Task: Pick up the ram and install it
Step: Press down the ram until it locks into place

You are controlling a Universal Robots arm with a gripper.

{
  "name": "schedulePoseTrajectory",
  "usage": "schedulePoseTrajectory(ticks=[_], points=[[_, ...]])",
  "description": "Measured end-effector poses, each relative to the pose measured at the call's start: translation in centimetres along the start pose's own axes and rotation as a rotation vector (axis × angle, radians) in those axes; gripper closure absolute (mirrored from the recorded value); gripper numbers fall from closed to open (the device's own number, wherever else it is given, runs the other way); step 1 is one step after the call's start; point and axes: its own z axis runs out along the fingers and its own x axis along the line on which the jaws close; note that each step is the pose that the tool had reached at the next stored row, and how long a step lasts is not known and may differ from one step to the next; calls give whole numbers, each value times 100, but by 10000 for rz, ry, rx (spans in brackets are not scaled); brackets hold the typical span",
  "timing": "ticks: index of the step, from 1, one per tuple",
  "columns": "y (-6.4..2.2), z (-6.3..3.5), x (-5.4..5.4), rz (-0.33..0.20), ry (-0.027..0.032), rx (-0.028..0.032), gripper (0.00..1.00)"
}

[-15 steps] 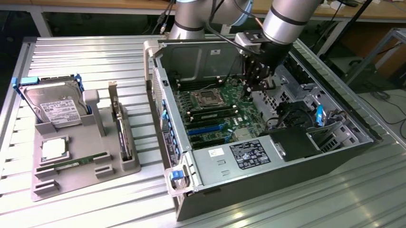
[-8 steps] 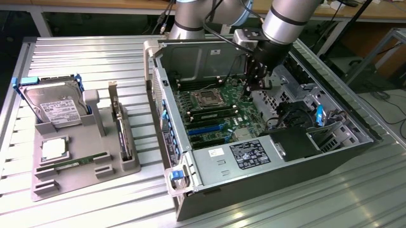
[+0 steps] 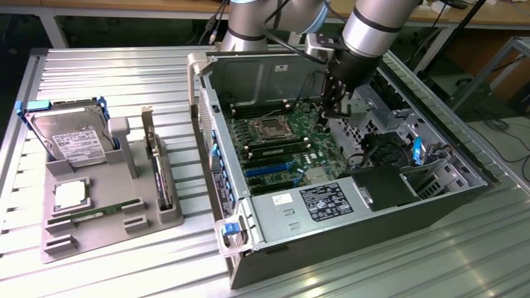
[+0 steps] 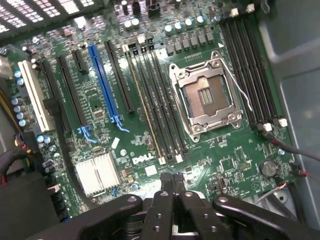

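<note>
A long green ram stick (image 3: 103,212) lies flat in the grey holder tray (image 3: 166,218), at the exterior view's left. My gripper (image 3: 331,115) hangs inside the open computer case (image 3: 273,205), above the motherboard (image 3: 286,152) and just to the exterior view's right of the CPU socket (image 3: 271,127). In the wrist view my gripper (image 4: 173,176) has its two black fingers (image 4: 167,200) pressed together, with no green stick showing between them. It hovers near the end of the memory slots (image 4: 155,110) beside the CPU socket (image 4: 205,95). One slot carries a thin pale-edged strip (image 4: 146,112) seen edge-on.
On the tray a silver hard drive (image 3: 74,139) stands at the back, an upright expansion card (image 3: 155,162) at its side, and a CPU chip (image 3: 71,194) lies flat. The case walls, a black power supply (image 3: 331,198), drive cage (image 3: 414,161) and loose cables (image 4: 295,150) crowd the gripper.
</note>
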Motion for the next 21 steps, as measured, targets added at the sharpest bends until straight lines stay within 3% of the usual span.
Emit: schedulePoseTrajectory(ticks=[5,16,21], points=[[0,-7,0,684,-23,22,89],[0,-12,0,3356,-111,109,89],[0,-14,-1,4141,-136,135,89]])
